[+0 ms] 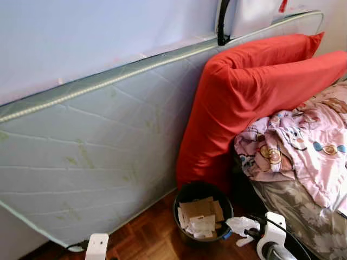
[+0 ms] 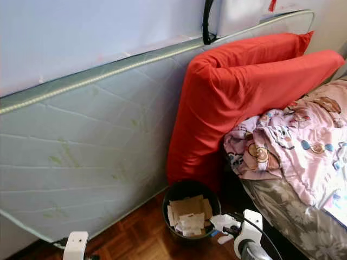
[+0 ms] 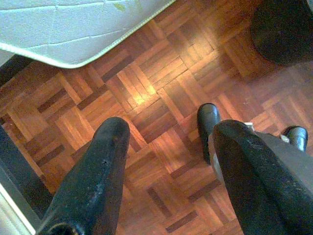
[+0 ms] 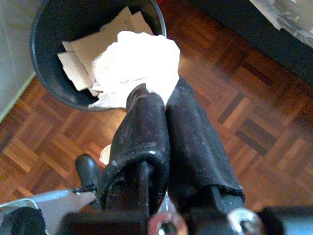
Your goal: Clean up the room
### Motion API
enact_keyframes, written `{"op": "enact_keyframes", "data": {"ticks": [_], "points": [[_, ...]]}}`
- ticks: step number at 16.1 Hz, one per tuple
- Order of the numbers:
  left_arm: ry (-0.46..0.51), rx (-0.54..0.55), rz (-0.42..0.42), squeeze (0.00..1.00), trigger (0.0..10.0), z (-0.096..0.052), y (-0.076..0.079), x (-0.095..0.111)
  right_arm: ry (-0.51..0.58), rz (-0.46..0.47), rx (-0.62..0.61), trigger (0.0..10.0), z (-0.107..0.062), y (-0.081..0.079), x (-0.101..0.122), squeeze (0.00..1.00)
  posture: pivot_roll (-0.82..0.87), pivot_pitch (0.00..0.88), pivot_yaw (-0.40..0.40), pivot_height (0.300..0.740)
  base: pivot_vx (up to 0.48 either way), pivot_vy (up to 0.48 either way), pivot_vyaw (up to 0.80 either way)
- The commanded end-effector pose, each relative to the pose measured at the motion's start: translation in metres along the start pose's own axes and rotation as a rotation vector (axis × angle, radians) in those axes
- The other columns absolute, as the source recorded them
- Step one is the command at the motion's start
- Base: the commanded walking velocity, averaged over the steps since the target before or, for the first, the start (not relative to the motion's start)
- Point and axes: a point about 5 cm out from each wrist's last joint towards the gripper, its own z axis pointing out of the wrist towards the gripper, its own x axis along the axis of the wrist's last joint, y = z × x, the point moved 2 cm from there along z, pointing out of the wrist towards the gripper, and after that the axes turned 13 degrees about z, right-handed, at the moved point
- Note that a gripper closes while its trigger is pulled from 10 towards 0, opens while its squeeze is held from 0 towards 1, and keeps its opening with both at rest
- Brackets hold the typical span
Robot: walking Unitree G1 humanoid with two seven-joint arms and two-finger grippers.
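red pillows (image 1: pixel 255 92) | black bin (image 1: pixel 201 212) | pink cartoon-print blanket (image 1: pixel 303 146)

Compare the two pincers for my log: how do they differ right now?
The right pincer is shut on a white tissue beside the black bin; the left pincer is open and holds nothing. The right is near the bin, while the left hangs over bare floor. Both have black fingers.

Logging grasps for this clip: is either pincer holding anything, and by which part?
The right pincer is shut on a crumpled white tissue, pinched at its near edge, by the black bin. The left pincer is open, holding nothing.
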Motion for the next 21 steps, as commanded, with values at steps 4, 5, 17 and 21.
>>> {"op": "enact_keyframes", "data": {"ticks": [4, 5, 17, 21], "points": [[-0.022, 0.011, -0.001, 0.0, 10.0, -0.0008, -0.0009, -0.0054, 0.0, 0.02, -0.007, 10.0, -0.0004, 0.0017, -0.0006, 0.0, 0.04, 0.009, 0.0, 0.74, 0.0, 0.0, 0.0], [-0.022, 0.011, -0.001, 0.0, 10.0, -0.0008, -0.0009, -0.0054, 0.0, 0.017, -0.006, 10.0, -0.0004, 0.0017, -0.0004, 0.0, 0.04, 0.009, 0.0, 0.74, 0.0, 0.0, 0.0], [-0.03, 0.011, 0.01, 0.0, 10.0, -0.0014, -0.0003, -0.0086, -0.007, -0.03, 0.004, 10.0, -0.0011, 0.0027, -0.0025, 0.0, 0.04, 0.0, 0.007, 0.74, 0.061, 0.0, 0.3], [-0.031, 0.009, 0.011, 0.0, 10.0, -0.0016, 0.0001, -0.0098, -0.014, -0.046, 0.007, 10.0, -0.0014, 0.0033, -0.0036, 0.0, 0.03, 0.0, 0.005, 0.74, 0.254, 0.0, 0.0]]}}
